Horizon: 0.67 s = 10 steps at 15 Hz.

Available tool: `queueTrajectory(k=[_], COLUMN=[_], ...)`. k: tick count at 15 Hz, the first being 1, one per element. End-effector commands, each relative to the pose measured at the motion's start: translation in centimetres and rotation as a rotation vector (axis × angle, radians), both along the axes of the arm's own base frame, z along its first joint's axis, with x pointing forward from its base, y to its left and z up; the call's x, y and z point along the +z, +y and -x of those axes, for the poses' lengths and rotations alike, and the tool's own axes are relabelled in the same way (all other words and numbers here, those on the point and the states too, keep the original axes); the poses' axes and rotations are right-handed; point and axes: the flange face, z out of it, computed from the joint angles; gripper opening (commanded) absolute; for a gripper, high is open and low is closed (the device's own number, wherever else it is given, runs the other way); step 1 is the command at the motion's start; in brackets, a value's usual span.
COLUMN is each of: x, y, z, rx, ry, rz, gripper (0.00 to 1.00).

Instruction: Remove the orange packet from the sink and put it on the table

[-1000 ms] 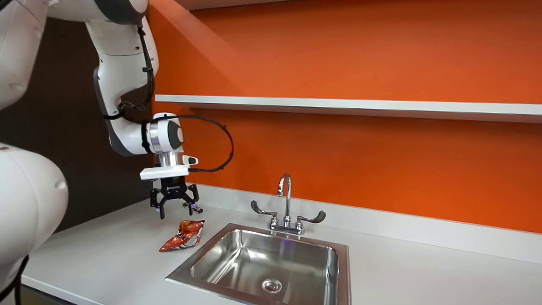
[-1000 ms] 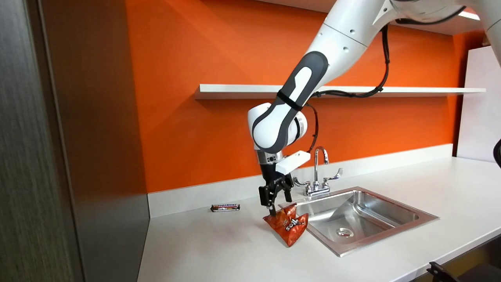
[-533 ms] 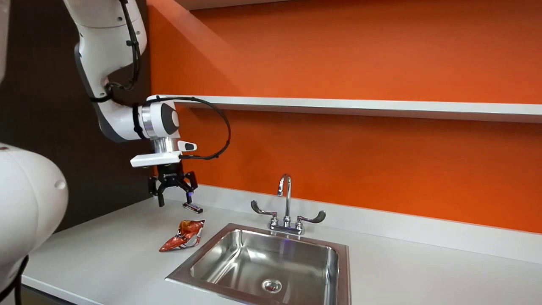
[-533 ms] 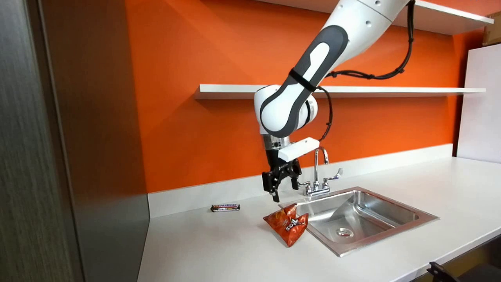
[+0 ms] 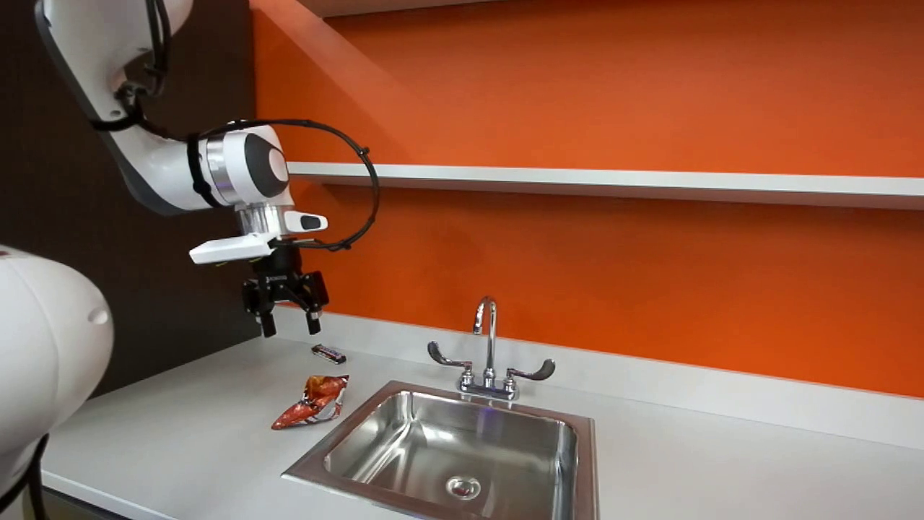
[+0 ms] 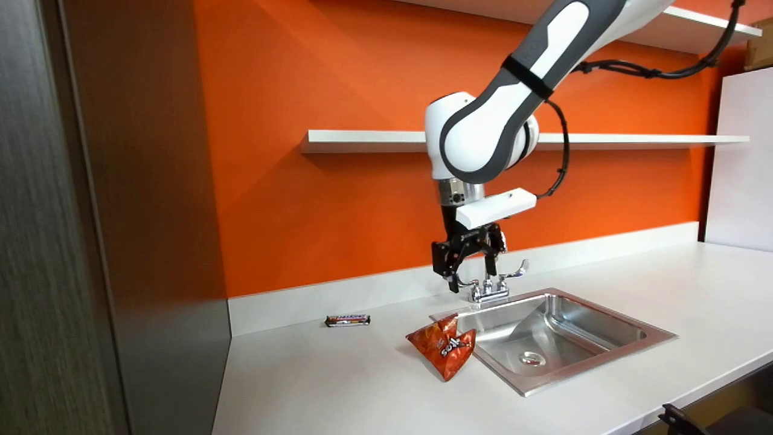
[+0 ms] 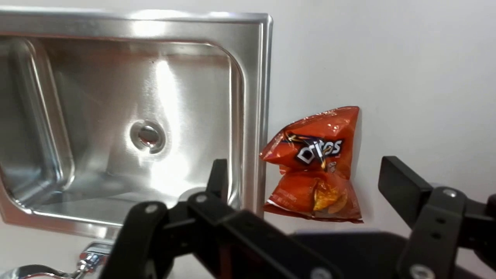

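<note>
Claw (image 5: 291, 326) aloft, spread apart; orange packet (image 6: 445, 349) on pale table (image 5: 722, 462) beside sink (image 7: 254, 97) (orange wall (image 5: 613, 274) behind).

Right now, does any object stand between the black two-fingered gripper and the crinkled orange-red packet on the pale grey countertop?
Nothing visible does. The crinkled orange-red packet lies uncovered on the pale grey countertop, beside the rectangular steel sink, lower than the open black two-fingered gripper.

The packet (image 6: 444, 349), orange, crinkled and printed, lies on the pale table (image 6: 326, 374) just left of the rectangular steel sink (image 5: 586, 462) in both exterior views.
</note>
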Motion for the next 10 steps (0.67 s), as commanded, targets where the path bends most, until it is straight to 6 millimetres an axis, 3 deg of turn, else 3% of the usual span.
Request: queueTrajectory(k=[1, 5, 8, 9, 10], x=[2.3, 3.8, 4.9, 4.1, 4.5], y=[-3.5, -7.5, -9.4, -8.4, -8.8], z=[4.5, 7.8, 9.5, 7.5, 8.0], rx=[-0.119, -0.207, -0.246, -0.219, -0.233], ry=[-0.039, -0.066, -0.069, -0.059, -0.064], rz=[0.01, 0.018, 0.017, 0.023, 0.022], gripper=[1.0, 1.0, 1.0, 1.0, 1.0])
